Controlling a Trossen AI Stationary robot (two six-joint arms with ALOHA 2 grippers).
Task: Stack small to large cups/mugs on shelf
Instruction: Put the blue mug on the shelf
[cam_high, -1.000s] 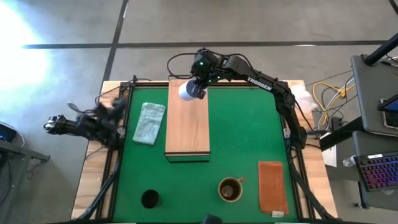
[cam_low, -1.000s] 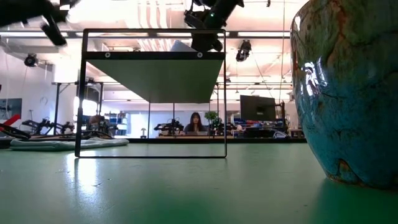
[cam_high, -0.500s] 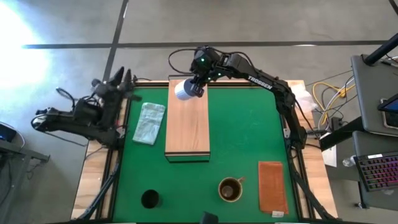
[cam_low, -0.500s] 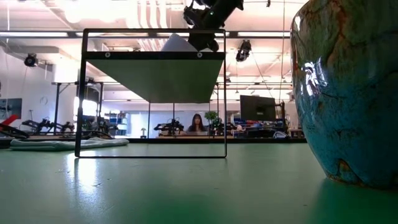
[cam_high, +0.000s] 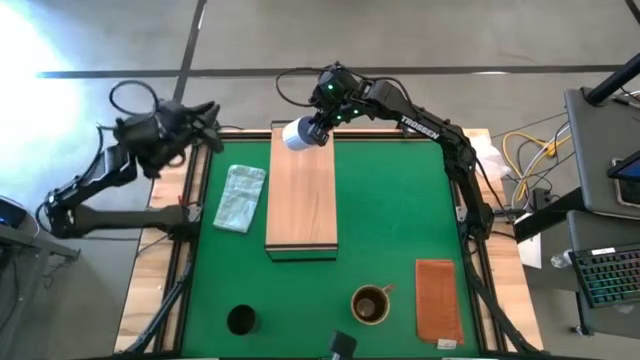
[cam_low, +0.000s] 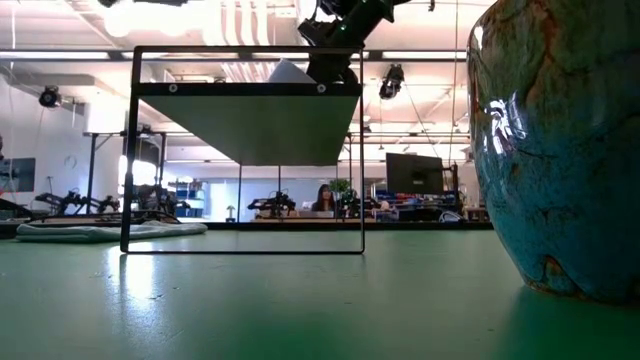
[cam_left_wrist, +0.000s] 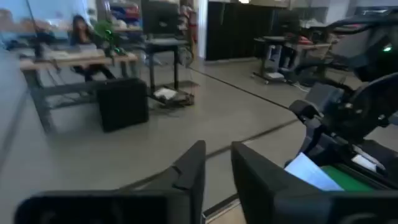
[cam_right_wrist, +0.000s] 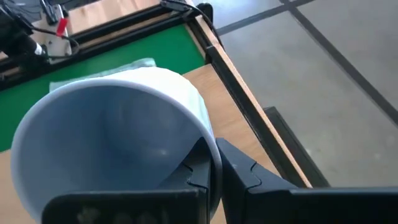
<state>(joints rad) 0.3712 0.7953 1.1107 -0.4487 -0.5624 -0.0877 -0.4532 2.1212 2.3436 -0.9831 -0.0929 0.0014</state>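
The pale blue-white mug (cam_high: 296, 133) is tilted in my right gripper (cam_high: 318, 128) over the far end of the light-wood shelf (cam_high: 300, 200). In the low view the mug (cam_low: 287, 72) shows just above the shelf's top plank (cam_low: 245, 90); I cannot tell whether it touches. The brown mug (cam_high: 370, 304) and the small black cup (cam_high: 241, 320) stand on the green mat near the front edge. My left gripper (cam_high: 210, 133) is raised over the table's far left corner, empty, its fingers (cam_left_wrist: 189, 171) a narrow gap apart. My right gripper pinches the mug's rim (cam_right_wrist: 208, 158), one finger (cam_right_wrist: 198, 169) inside the mug and one (cam_right_wrist: 249, 174) outside against its wall. The mug is tipped well over, its mouth toward the wrist camera, above the shelf's far end.
A pale green cloth (cam_high: 240, 197) lies left of the shelf. A reddish-brown mat (cam_high: 438, 300) lies at the front right. The brown mug's glazed wall (cam_low: 560, 150) fills the right of the low view. Green mat (cam_high: 390, 210) lies bare between shelf and right edge.
My left arm has swung up from beside the table's left edge and toward the far left corner. My right gripper has carried the pale mug a little toward the far edge and leftward over the shelf, still tilted.
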